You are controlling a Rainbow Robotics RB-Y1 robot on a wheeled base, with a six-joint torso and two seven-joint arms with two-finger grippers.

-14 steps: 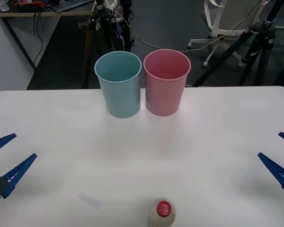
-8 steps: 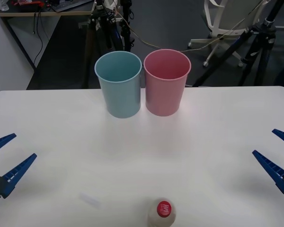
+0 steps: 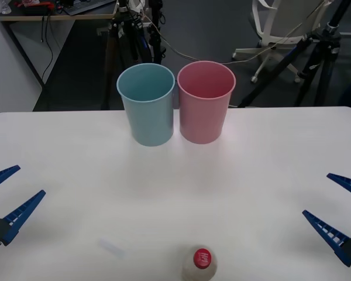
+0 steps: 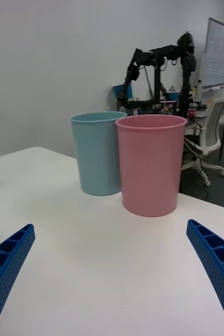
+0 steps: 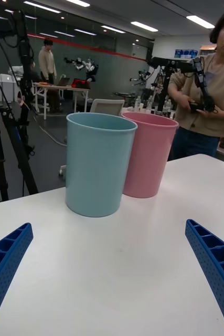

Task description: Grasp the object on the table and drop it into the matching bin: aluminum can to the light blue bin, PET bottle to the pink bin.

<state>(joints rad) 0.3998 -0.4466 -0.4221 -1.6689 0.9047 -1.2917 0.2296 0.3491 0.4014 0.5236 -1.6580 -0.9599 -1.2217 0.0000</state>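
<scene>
The PET bottle [image 3: 200, 264] stands upright at the near edge of the white table [image 3: 269, 152], its red cap facing up. The light blue bin [image 3: 147, 104] and the pink bin [image 3: 205, 102] stand side by side at the far middle, the pink one on the right. My right gripper [image 3: 338, 208] is open at the right edge, well right of the bottle and level with nothing between its fingers. My left gripper [image 3: 7, 196] is open at the left edge. Both bins also appear in the right wrist view [image 4: 151, 163] and the left wrist view [image 5: 96, 164].
Tripods, cables and an office chair [image 3: 281, 29] stand on the floor behind the table. A faint pale mark [image 3: 112, 247] lies on the tabletop left of the bottle. Wide bare tabletop lies between the bottle and the bins.
My right gripper has moved inward and toward the near edge, showing more of its fingers. The left gripper, bottle and bins have not moved.
</scene>
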